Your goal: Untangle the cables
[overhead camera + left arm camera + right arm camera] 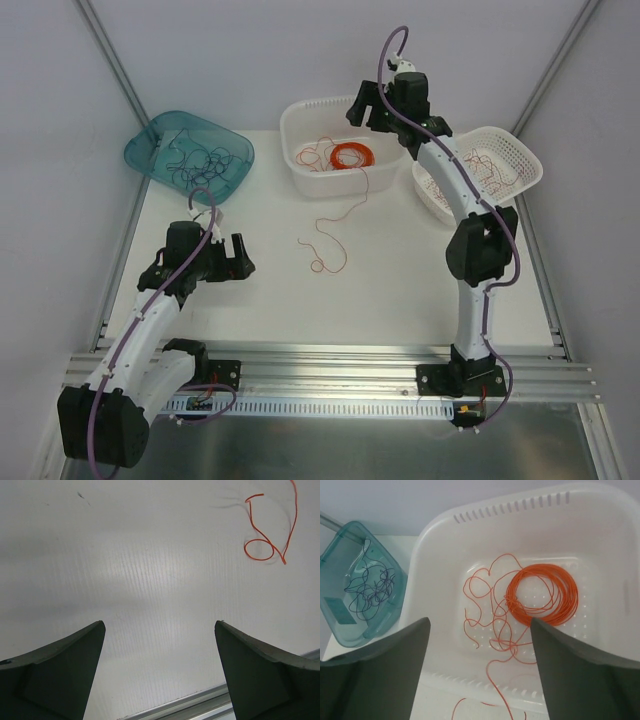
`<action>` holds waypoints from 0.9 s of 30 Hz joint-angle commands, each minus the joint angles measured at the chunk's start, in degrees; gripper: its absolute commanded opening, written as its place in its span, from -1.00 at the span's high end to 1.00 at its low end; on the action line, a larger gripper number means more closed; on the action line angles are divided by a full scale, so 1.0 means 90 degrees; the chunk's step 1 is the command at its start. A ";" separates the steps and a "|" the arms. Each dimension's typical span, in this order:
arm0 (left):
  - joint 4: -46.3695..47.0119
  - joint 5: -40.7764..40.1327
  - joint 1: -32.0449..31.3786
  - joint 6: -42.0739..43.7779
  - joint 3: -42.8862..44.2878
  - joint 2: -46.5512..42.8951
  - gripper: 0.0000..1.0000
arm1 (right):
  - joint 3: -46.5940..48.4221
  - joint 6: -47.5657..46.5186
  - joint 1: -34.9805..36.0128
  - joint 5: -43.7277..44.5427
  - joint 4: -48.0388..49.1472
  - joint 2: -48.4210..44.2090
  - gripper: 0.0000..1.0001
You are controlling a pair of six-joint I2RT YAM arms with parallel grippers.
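My left pincer and right pincer both gape empty. The orange-red cable trails lengthwise from the white tub toward me across the counter.

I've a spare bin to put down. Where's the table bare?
Bare: the table between the trailing orange strand and the right arm, and the near strip before the rail. Crowded: the back, with teal tray, white basin, white basket.

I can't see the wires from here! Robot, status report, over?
Left tool open, over table. Right tool open, above white tub. Loose orange cables in tub, one strand trailing onto table. Wound coil lies among them.
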 commanded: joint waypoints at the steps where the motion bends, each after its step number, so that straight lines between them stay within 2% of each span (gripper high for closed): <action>1: 0.0181 -0.0112 -0.0079 0.0138 -0.0001 -0.0107 -0.86 | 0.0024 0.0188 -0.0101 -0.0538 0.0285 -0.0415 -0.79; 4: 0.0181 -0.0064 -0.0069 0.0138 0.0019 -0.0048 -0.86 | -0.0388 0.0022 -0.0101 -0.0909 0.0052 -0.0834 -0.82; 9: 0.0190 -0.0025 -0.0079 0.0138 0.0038 0.0011 -0.85 | -0.1948 -0.0289 0.0025 -0.1563 -0.0252 -0.1675 -0.82; 15: 0.0181 0.0053 -0.0079 0.0099 0.0048 0.0069 -0.85 | -0.3705 -0.1022 0.0620 -0.1106 -0.0701 -0.2603 -0.82; 21: 0.0181 0.0044 -0.0079 0.0089 0.0048 0.0060 -0.85 | -0.4772 -0.1179 0.1137 -0.1008 -0.0643 -0.2614 -0.70; 25: 0.0181 -0.0015 -0.0069 0.0098 0.0038 -0.0018 -0.85 | -0.5290 -0.1160 0.1373 -0.0998 -0.0477 -0.2293 -0.48; 27: 0.0190 -0.0015 -0.0079 0.0098 0.0029 -0.0028 -0.85 | -0.5311 -0.1199 0.1509 -0.0920 -0.0525 -0.2107 -0.43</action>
